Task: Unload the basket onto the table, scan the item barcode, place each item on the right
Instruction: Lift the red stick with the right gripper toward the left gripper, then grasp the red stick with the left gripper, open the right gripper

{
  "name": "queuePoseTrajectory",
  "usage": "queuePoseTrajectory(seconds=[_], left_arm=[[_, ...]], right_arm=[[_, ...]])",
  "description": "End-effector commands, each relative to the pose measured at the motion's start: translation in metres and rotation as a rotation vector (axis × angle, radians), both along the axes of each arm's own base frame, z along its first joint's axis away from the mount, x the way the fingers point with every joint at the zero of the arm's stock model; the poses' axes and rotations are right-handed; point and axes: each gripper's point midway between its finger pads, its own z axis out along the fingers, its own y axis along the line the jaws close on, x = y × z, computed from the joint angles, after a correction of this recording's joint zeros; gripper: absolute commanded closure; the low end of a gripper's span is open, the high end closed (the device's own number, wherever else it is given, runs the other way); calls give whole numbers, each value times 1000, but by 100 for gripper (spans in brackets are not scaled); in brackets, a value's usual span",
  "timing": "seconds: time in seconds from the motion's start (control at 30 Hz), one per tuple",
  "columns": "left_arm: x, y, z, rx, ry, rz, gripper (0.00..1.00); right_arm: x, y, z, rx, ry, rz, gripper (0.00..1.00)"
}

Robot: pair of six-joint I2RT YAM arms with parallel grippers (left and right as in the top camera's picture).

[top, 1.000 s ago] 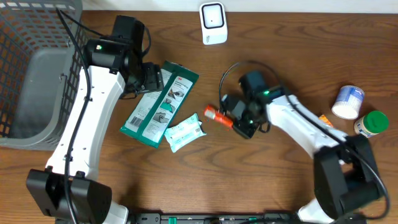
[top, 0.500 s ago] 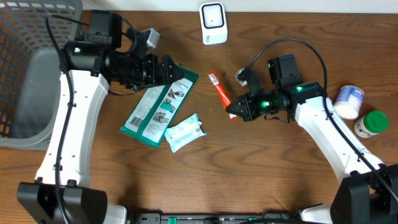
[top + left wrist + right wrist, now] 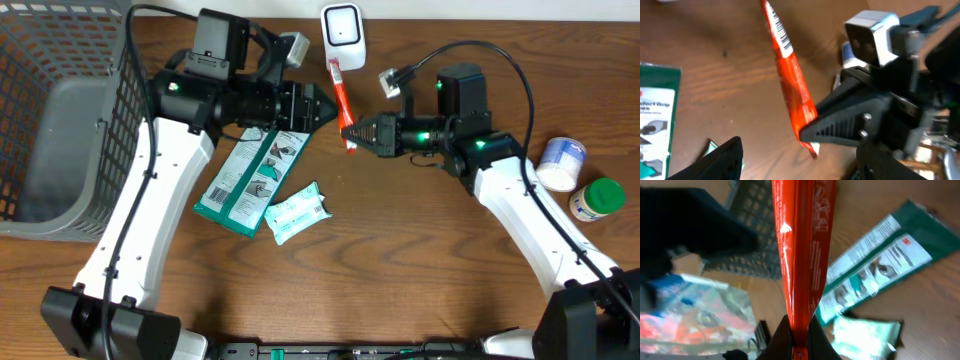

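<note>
Light, limp and probably slick, the slim red foil sachet [image 3: 341, 98] is held up near the white scanner [image 3: 342, 37], right fingers [image 3: 364, 131] pinching its lower end, a sound hold clear of the barcode [image 3: 782, 37], left fingers [image 3: 725, 160] spread and empty.

The red packet [image 3: 802, 255] is glossy plastic film, the table [image 3: 400, 290] wood-grained, the basket [image 3: 35, 45] wire mesh.

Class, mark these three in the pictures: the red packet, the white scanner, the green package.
red packet [image 3: 342, 100], overhead view, middle of its length.
white scanner [image 3: 342, 38], overhead view, centre of its face.
green package [image 3: 247, 178], overhead view, printed white label.
</note>
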Motion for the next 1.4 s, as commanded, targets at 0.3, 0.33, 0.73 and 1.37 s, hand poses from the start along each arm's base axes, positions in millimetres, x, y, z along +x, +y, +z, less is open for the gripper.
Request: queuePoseTrajectory(seconds=[0.3,0.33,0.73,1.37], left_arm=[[29,0,6,47,-57,191,31],[29,0,6,45,-59,191,33],[30,-2,8,36,-65,185,73],[28,-13,5,-6,-51,131,57]], right_arm=[[-15,29,48,121,-18,46,99],[-14,30,49,125,-21,42,99],[-2,30,58,145,-28,-25,99],[3,31,70,179,-65,-34,99]])
